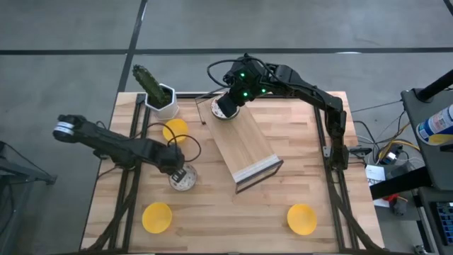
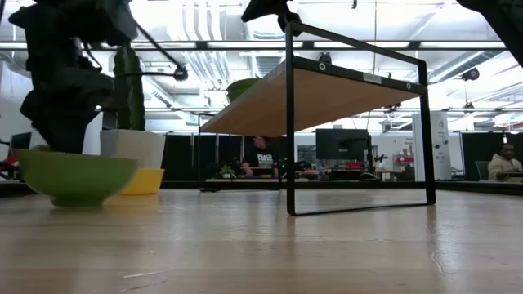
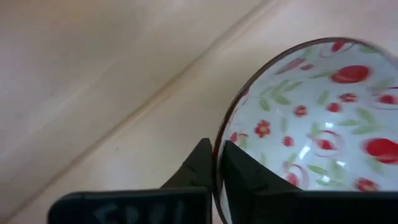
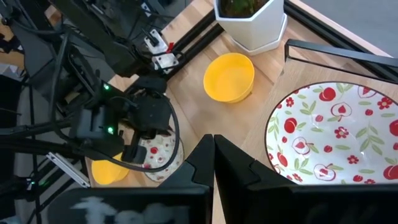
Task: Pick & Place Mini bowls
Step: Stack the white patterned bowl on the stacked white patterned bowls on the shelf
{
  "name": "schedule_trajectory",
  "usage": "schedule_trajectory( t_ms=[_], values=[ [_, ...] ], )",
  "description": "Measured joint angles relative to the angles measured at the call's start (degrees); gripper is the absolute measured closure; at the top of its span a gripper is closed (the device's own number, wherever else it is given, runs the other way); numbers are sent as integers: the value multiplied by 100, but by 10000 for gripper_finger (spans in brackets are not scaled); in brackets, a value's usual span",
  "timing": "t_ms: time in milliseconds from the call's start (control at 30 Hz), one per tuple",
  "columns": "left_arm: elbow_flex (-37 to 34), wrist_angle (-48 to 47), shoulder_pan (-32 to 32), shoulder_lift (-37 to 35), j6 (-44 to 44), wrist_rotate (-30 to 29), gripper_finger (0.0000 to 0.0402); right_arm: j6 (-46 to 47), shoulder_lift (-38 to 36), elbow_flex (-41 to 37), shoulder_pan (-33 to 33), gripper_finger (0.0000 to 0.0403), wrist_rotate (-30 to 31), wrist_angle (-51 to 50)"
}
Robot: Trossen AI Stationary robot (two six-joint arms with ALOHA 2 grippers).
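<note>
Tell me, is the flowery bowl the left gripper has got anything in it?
Empty. The left gripper pinches the rim of the patterned bowl, and the wrist view shows only its painted red flowers inside.

Lighting's pretty even from overhead in the high view, the wooden counter [image 1: 297,134] is bright with only soft shadows under the arms. The low view is heavily backlit: ceiling lights [image 2: 204,24] blow out to white, and the arm [image 2: 65,73] goes dark, the near counter surface blurry. In the left wrist view the patterned bowl [image 3: 311,118] is soft and out of focus. The right wrist view is sharper, with its near gripper [image 4: 212,163] blurred.
</note>
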Motion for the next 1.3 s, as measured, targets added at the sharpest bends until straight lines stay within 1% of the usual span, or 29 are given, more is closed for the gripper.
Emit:
schedule_trajectory(
  t_ms=[167,267,300,400,500,767,833,933,1067,1300],
  values=[
    [-7,146,52,-80,122,-23,392,0,0,0,0,394,2,11],
    [-12,134,111,-278,-172,-47,397,-2,-15,0,4,394,2,11],
    [-16,123,129,-357,-245,-155,398,-18,-32,0,6,394,6,11],
    [-42,-18,182,-681,-365,-364,399,-22,-92,0,7,394,16,24],
    [-35,-32,260,-1046,-496,-291,400,-22,-152,2,4,394,20,35],
    [85,27,422,-1989,-791,-451,400,-138,-442,2,2,394,25,53],
    [144,60,510,-2183,-841,-466,400,-156,-540,1,7,394,105,69],
    [315,80,642,-2408,-850,-466,400,-180,-687,2,7,394,135,68],
    [692,131,804,-2535,-681,-463,401,-310,-834,2,7,394,151,59],
    [1632,133,1256,-2286,-26,-404,401,-506,-992,2,9,394,172,-89]
  ],
)
